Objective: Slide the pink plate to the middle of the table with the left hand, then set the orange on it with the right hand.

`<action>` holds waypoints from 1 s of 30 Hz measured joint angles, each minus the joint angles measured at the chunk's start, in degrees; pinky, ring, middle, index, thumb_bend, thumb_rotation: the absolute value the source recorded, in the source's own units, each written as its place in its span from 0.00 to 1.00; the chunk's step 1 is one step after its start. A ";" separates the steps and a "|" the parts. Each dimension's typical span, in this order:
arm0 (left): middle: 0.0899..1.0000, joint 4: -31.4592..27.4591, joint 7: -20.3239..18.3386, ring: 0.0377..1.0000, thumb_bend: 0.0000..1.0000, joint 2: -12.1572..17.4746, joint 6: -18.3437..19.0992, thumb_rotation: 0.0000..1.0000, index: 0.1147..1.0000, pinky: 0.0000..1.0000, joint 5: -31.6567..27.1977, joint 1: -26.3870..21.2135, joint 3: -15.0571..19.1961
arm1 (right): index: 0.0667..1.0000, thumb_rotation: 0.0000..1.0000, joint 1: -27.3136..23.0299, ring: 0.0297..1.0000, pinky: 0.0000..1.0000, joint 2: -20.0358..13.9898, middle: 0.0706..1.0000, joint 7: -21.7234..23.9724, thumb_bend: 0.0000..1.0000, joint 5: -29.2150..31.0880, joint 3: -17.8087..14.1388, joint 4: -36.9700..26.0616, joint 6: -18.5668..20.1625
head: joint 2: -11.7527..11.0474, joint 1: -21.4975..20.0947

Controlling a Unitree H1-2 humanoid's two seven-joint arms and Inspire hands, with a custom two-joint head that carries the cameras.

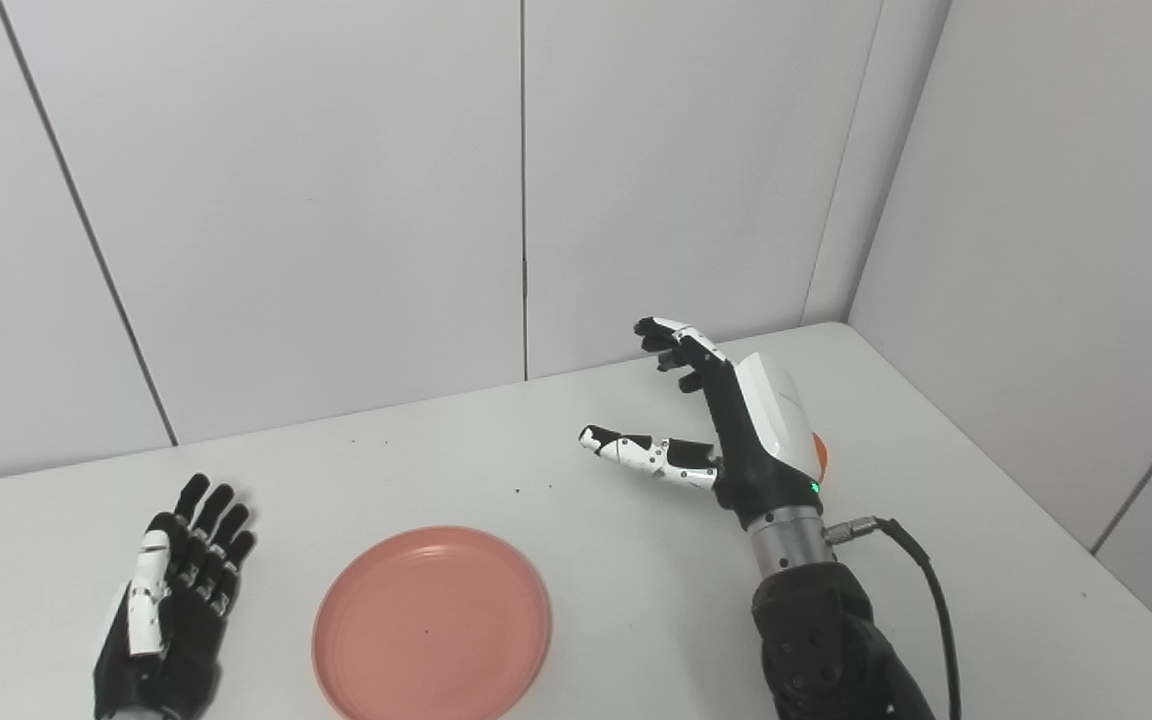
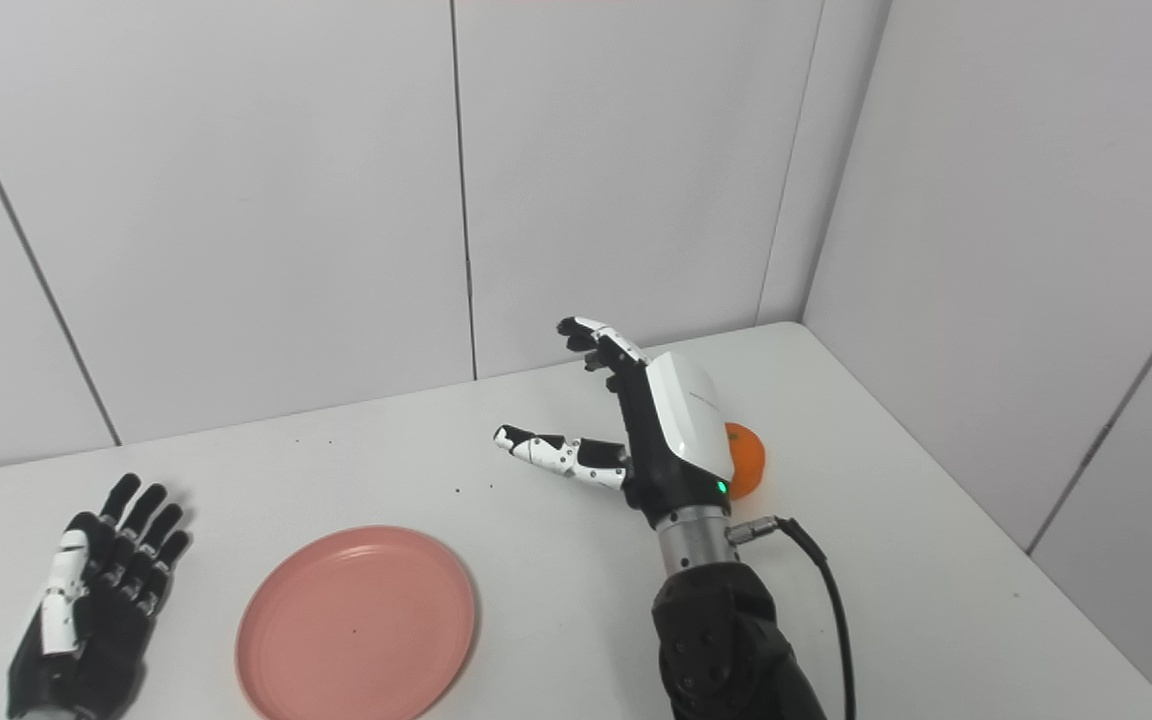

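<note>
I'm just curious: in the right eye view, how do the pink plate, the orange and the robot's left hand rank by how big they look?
1. pink plate
2. left hand
3. orange, partly hidden behind the right hand, so its full size is unsure.

Pretty bright, even light all over, barely any shadows on the table [image 1: 576, 470], no glare, everything's sharp.

Both head cameras look down and forward from above the near edge of the white bench [image 1: 496, 450] toward the panelled wall [image 1: 336, 200] and its right corner, fairly close. The right eye sits slightly rightward; both views share nearly the whole scene.
</note>
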 measured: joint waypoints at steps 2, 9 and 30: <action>0.99 0.83 -0.83 0.98 0.34 0.35 -0.96 1.00 0.98 1.00 -0.05 -0.16 0.04 | 0.79 0.49 -0.49 0.75 0.67 -1.67 0.78 0.44 0.83 -1.92 -0.69 -0.50 0.16 | -0.35 -0.70; 0.93 -0.54 0.47 0.94 0.38 0.47 1.15 1.00 0.91 0.95 -0.27 -0.24 0.18 | 0.82 0.47 -1.21 0.76 0.68 -2.89 0.81 2.29 0.84 -8.69 -2.66 -2.05 2.68 | -0.62 -1.67; 0.97 -2.36 0.07 0.96 0.39 1.57 4.77 0.97 0.95 0.97 -0.65 -0.08 0.03 | 0.91 0.38 3.11 0.84 0.73 -5.00 0.90 11.78 0.87 -13.68 -9.87 -1.45 5.87 | 4.64 0.70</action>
